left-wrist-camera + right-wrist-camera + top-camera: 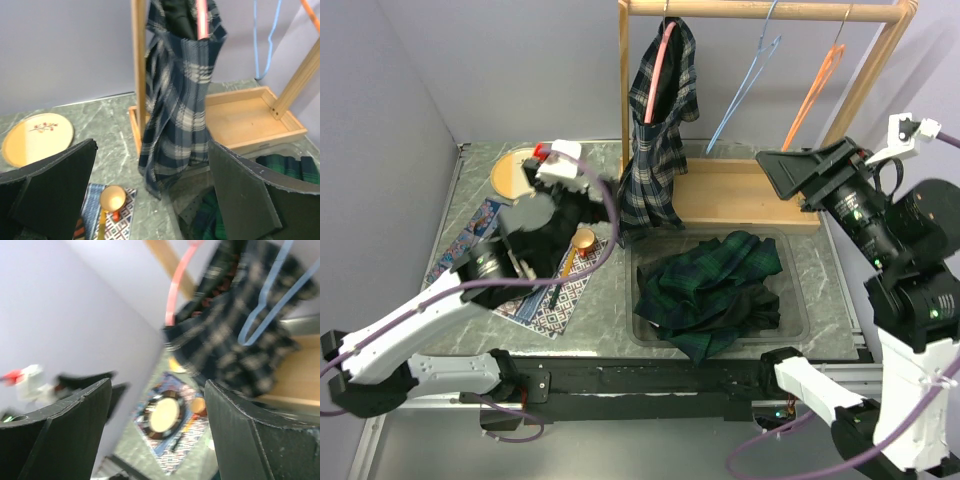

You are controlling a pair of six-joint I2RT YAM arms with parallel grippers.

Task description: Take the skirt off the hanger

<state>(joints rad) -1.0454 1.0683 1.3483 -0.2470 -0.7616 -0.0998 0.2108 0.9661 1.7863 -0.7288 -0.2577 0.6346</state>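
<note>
We held both claws spread, the left gripper (150,150) at seven o'clock of the plaid skirt (655,150) and the right gripper (157,390) at three, since it hung on the pink hanger (666,45), apparently awaiting a grasp.

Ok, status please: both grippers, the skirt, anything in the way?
Left gripper open, empty, facing skirt. Right gripper open, empty. Skirt hangs on pink hanger. Rack post close beside it.
</note>
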